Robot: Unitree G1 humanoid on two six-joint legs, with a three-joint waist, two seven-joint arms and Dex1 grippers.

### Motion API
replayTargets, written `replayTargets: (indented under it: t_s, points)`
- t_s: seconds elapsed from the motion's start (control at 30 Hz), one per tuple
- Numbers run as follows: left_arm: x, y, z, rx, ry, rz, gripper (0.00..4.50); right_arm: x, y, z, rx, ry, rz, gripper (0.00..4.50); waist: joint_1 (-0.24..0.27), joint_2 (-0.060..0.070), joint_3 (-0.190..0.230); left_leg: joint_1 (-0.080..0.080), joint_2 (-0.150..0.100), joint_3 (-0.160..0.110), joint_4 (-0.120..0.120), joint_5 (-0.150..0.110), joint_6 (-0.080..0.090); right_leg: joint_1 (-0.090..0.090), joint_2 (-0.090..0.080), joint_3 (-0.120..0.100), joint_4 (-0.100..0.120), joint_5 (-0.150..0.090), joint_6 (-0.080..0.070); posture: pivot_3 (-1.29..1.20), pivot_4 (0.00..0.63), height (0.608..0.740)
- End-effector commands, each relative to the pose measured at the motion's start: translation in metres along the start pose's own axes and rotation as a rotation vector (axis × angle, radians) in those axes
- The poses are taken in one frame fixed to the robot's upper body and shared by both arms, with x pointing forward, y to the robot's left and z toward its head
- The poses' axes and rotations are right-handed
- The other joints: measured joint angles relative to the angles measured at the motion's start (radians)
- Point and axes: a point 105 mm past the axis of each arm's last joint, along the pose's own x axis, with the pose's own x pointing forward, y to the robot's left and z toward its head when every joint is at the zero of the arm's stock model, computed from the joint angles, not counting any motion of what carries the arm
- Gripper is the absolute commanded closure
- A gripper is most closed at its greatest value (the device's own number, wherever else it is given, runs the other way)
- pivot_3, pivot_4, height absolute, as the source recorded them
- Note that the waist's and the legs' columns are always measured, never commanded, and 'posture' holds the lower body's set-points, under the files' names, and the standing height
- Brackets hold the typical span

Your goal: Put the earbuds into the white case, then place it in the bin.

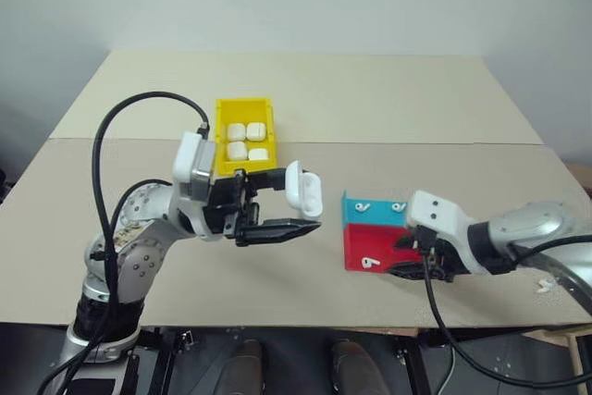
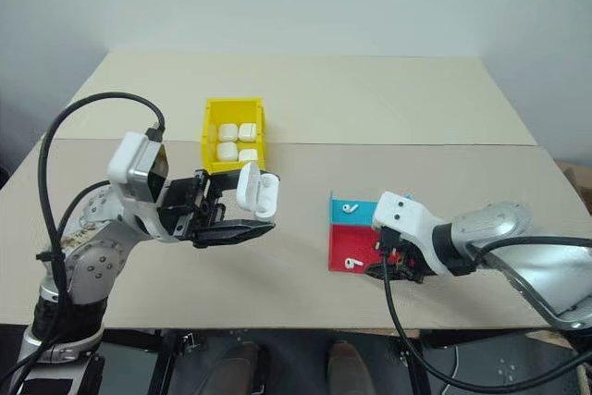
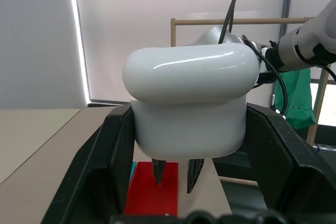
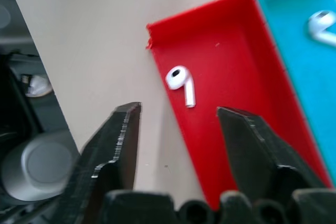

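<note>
Beige tabletop [image 1: 370, 99] runs across the scene under a pale wall, with a seam crossing it from side to side. Straddling that seam, left of centre, stands the bin [image 1: 244, 108], bright yellow and open-topped, with four closed white cases [image 1: 247, 141] lying inside it in two rows. In front of the bin, lifted off the table, the left gripper [image 1: 277, 205] is clamped on the white case [image 1: 303, 189], which sits between its black fingers with the hinged lid flipped up; the left wrist view shows the case [image 3: 189, 106] squeezed from both sides by the two fingers. To the right lie two shallow trays touching each other, the blue tray [image 1: 356, 211] farther from the robot and the red tray [image 1: 356, 245] nearer. Two of the earbuds [image 1: 363, 206] rest in the blue tray and another earbud [image 1: 371, 263] lies in the red tray. The right gripper [image 1: 421, 270] hangs just above the right end of the red tray; in the right wrist view its fingers [image 4: 118, 145] stand apart with nothing between them, and the red tray's earbud [image 4: 181, 83] lies on the tray floor beyond the fingertips, untouched.
</note>
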Motion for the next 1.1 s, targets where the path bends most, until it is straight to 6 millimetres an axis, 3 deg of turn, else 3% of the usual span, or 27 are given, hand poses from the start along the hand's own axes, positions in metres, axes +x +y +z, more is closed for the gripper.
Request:
replayTargets:
  t_s: [0.03,0.4,1.1]
  points:
    - [0.002,-0.006,0.01,0.056,-0.018,-0.011,1.71,0.003,0.008,0.012,-0.104,0.0,0.017,1.77,0.002,0.0,0.0,0.0,0.0,0.0,0.0,0.0,0.0,0.0,0.0,0.0,0.0,0.0,0.0,0.0,0.15,0.74]
    - [0.005,-0.009,0.01,0.053,-0.016,-0.002,1.71,0.033,0.004,0.003,-0.177,0.205,0.017,1.77,0.006,0.0,0.0,-0.001,-0.001,-0.002,0.0,0.0,0.0,-0.001,-0.001,0.0,-0.001,0.0,0.0,0.0,0.15,0.74]
    - [0.007,-0.011,0.01,0.06,-0.03,0.009,1.71,0.058,-0.004,-0.007,-0.154,0.253,0.0,1.77,0.006,0.0,0.0,-0.001,-0.001,-0.003,0.0,0.0,0.0,-0.001,-0.001,0.0,0.0,0.0,0.0,0.0,0.15,0.74]
